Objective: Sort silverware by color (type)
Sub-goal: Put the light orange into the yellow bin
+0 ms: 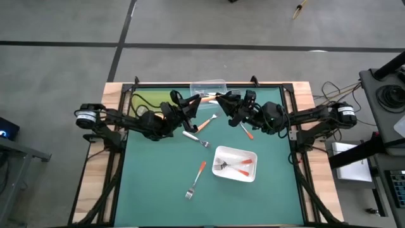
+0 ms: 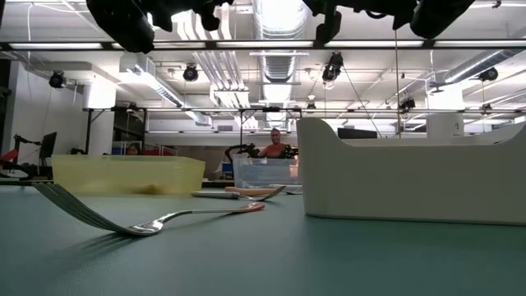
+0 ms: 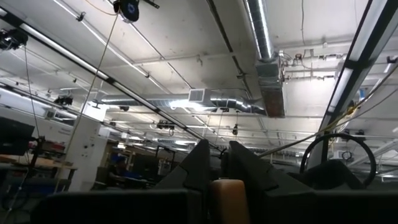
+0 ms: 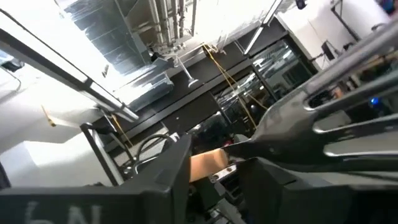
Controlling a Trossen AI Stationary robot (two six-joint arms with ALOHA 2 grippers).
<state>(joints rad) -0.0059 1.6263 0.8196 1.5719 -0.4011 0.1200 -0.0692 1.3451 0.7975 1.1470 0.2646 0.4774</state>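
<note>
A fork with a tan handle [image 1: 207,97] hangs in the air over the far middle of the table, between my two grippers. My left gripper [image 1: 193,101] is shut on it from the left and my right gripper [image 1: 223,99] is still closing on it from the right. The right wrist view shows its silver head and tines [image 4: 323,124]. More silverware lies flat on the green mat: an orange-handled fork [image 1: 205,123], a pale-handled one [image 1: 196,137], a red-orange one [image 1: 247,131] and another [image 1: 197,178] near the front. Two red-orange forks lie in the white tray [image 1: 235,172]. My left gripper pinches the tan handle [image 3: 227,196] between its two fingers, which slant upward. How far along the handle they sit does not show. My right gripper has the handle's head end [image 4: 208,165], beside the metal neck, between its two fingers. Its fingers also slant upward. The fork is lifted clear of the table.
A clear container [image 1: 209,85] stands at the far edge and a yellow-green tray [image 1: 149,100] at the far left. The white tray's wall [image 2: 411,177] rises at the right of the low view. A person [image 2: 274,144] is in the room behind.
</note>
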